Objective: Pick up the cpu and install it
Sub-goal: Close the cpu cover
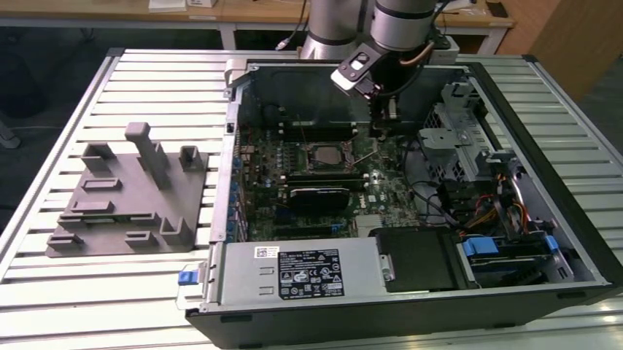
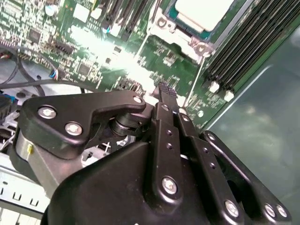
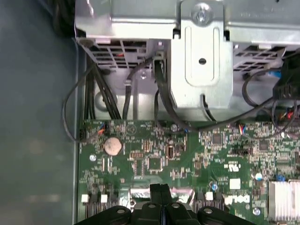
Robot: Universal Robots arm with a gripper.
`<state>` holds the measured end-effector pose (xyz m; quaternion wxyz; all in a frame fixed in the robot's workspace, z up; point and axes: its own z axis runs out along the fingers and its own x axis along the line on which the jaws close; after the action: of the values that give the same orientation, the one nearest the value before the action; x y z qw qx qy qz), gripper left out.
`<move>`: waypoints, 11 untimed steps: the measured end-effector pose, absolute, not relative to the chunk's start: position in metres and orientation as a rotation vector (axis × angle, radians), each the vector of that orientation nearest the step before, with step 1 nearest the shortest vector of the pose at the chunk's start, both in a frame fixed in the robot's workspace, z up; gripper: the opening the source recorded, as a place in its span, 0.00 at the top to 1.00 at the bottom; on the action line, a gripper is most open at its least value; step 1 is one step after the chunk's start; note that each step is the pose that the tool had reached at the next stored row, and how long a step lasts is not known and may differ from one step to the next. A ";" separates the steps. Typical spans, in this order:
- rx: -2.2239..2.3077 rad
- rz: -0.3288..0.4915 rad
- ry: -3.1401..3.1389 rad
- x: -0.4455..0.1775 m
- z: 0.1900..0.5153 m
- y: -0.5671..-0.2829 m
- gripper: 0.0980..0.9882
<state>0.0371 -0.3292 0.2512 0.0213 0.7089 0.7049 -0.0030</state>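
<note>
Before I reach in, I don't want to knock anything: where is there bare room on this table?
Bare table slats lie on the exterior view's left, beyond the grey fixture block and on its near side. The computer case is crowded: cables, motherboard, and the hand low over it.

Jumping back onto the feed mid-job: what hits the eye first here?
An open computer case sits on the slatted table, and the gripper hangs inside it close over the green motherboard, fingers shut with nothing between them. In the second wrist view the pale-topped cpu lies within its socket frame, apart from the gripper. A grey fixture block stands beside the case on the exterior view's left.
</note>
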 end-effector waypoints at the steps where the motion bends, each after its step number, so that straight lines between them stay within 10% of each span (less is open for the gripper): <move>1: 2.197 -0.009 2.185 0.039 0.251 -0.329 0.99; 11: 2.197 -0.009 2.185 0.055 0.251 -0.329 0.99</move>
<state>0.0545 -0.3292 0.2505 0.0213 0.7089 0.7050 -0.0029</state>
